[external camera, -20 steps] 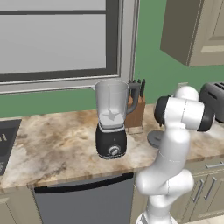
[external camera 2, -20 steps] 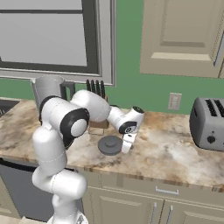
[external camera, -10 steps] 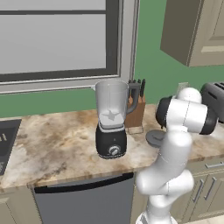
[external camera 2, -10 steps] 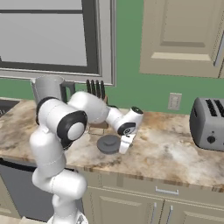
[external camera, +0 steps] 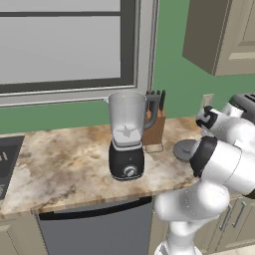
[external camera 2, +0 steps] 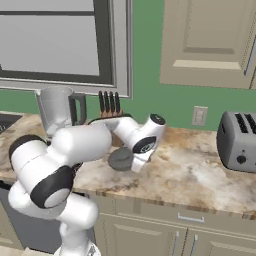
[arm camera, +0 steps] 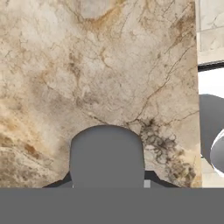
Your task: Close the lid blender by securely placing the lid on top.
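Note:
The blender [external camera: 128, 135] stands on the marble counter, its clear jar open at the top above a black base with a silver dial. In the right base view its jar [external camera 2: 56, 107] rises behind my arm. To its right, the dark grey lid [external camera: 185, 149] hangs slightly tilted, just above the counter. My gripper [external camera 2: 135, 164] is shut on the right edge of the lid [external camera 2: 120, 159], well right of the jar. In the hand view the lid [arm camera: 107, 154] is a grey rounded shape pinched between the jaws of the gripper [arm camera: 107, 183], with bare marble beyond it.
A wooden knife block [external camera: 155, 127] stands right behind the blender against the green wall. The toaster [external camera 2: 238, 140] sits at the counter's far right. A dark cooktop [external camera: 6, 162] lies at the far left. Open marble counter [external camera 2: 195, 175] stretches between lid and toaster.
The lid has risen a little off the counter and shifted slightly toward the blender together with my gripper. The blender has stayed put.

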### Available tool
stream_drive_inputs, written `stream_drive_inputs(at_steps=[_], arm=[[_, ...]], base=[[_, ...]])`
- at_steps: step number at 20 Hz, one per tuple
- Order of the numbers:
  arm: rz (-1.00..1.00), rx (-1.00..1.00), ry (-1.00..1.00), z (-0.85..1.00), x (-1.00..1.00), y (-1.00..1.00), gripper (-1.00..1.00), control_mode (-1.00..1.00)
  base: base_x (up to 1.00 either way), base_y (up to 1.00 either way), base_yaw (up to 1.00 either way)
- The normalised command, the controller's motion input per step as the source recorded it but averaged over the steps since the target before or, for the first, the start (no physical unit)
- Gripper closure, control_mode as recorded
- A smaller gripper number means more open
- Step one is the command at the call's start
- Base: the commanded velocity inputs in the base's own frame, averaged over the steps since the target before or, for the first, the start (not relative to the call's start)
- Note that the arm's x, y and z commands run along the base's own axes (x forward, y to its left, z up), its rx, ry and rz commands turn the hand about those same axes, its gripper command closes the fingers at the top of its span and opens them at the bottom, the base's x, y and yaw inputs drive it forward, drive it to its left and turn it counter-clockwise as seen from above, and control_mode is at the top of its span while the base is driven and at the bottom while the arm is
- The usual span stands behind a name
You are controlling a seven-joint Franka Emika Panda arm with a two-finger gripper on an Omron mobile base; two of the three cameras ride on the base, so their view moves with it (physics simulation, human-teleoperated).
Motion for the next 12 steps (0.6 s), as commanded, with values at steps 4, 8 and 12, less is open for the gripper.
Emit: stream_drive_inputs(at_steps=[4, 8, 12], arm=[[-0.03, 0.06, -0.22, 0.17, -0.83, 0.08, 1.00, -1.00], [-0.10, 0.06, -0.22, 0.84, -0.71, 0.02, 1.00, -1.00], [-0.14, 0.03, -0.20, 0.99, -0.68, 0.04, 1.00, -1.00]], base=[[0.00, 0.00, 0.00], [0.00, 0.00, 0.00], [0.00, 0.00, 0.00]])
